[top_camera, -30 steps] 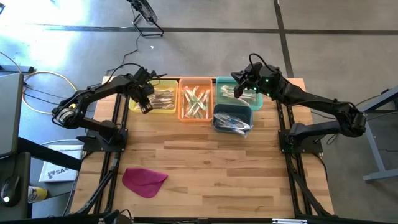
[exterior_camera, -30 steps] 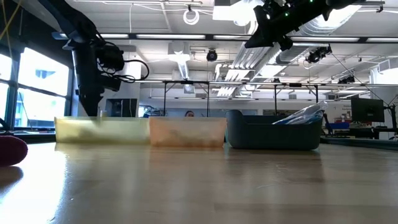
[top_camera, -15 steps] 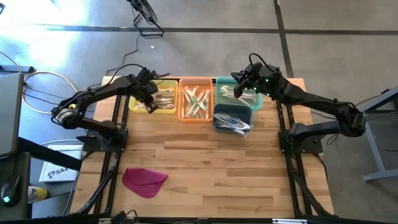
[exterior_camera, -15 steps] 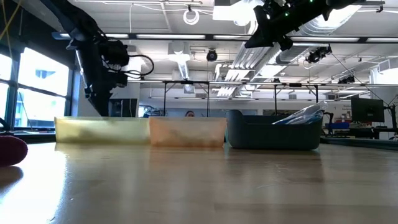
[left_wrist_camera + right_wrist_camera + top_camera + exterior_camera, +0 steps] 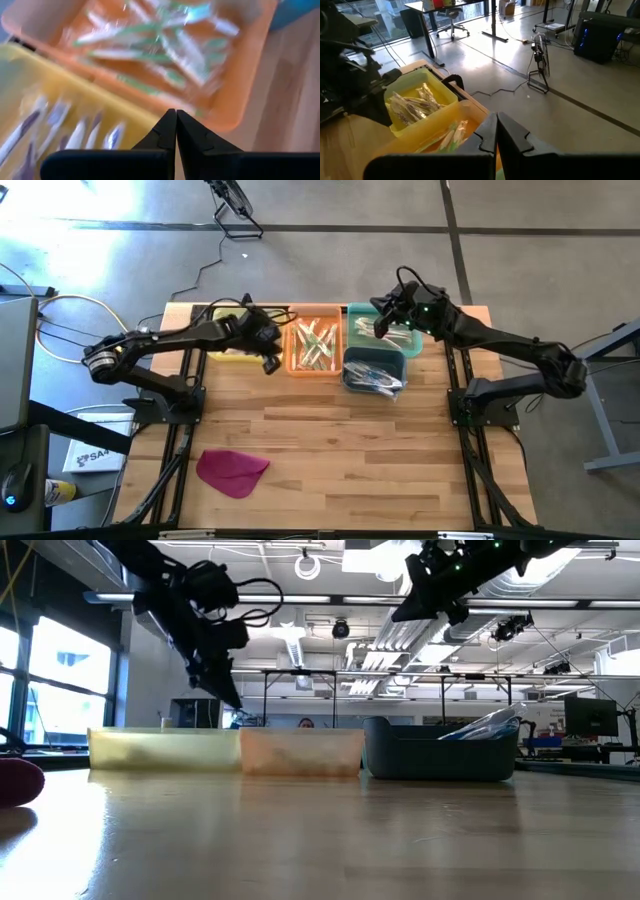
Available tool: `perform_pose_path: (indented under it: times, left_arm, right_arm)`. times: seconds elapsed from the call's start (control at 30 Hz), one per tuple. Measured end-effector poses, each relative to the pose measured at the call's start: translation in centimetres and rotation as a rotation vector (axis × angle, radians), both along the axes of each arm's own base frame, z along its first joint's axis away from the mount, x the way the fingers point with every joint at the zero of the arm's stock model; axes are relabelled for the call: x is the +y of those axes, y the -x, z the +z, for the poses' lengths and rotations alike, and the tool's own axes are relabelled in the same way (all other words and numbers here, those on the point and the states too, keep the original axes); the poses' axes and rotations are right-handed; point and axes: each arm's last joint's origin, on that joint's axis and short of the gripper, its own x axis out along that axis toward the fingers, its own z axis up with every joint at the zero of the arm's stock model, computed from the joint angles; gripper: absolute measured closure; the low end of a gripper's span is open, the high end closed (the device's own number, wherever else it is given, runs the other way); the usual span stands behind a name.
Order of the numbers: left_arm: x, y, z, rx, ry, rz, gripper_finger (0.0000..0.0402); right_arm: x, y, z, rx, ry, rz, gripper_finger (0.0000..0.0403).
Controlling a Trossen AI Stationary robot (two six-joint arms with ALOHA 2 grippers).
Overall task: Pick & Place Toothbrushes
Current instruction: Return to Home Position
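— Where are the toothbrushes (image 5: 315, 342)?
— Closest on the desk (image 5: 330, 450) is only a magenta cloth (image 5: 232, 471), near left. Beyond it they lie in the blue bin (image 5: 375, 352), then in the far row: yellow bin (image 5: 75, 82), orange bin (image 5: 315, 372), green bin (image 5: 415, 340).
— And your hands?
— Both are pinched together, holding nothing. My left hand (image 5: 176, 117) hangs where yellow meets orange; my right hand (image 5: 497, 119) hangs above the green bin.

4 bins (image 5: 318, 371), 2 arms (image 5: 170, 340), 1 cloth (image 5: 232, 471)
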Motion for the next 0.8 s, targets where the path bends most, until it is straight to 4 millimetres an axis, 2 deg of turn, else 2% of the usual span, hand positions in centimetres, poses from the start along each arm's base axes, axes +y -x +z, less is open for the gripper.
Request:
perform_pose_path:
  times: [0.23, 0.4, 0.53, 0.8]
  left_arm:
    - [-1.5, -1.8, 0.9, -0.139, 0.001, -0.005, 0.0392]
    - [-2.2, -2.3, 1.2, -0.184, 0.015, 0.039, 0.0392]
    - [-2.8, -2.7, 1.3, -0.2, 0.007, 0.066, 0.0392]
    - [-3.2, -3.4, 2.0, -0.274, -0.033, 0.053, 0.0392]
  right_arm:
    - [-0.5, -1.4, -1.3, 0.013, -0.04, 0.094, 0.0401]
    - [-0.6, -2.5, -2.3, 0.008, -0.085, 0.223, 0.0401]
    - [-0.6, -3.4, -3.1, 0.014, -0.107, 0.261, 0.0401]
    - [1.0, -5.4, -4.3, 0.009, -0.159, 0.326, 0.0401]
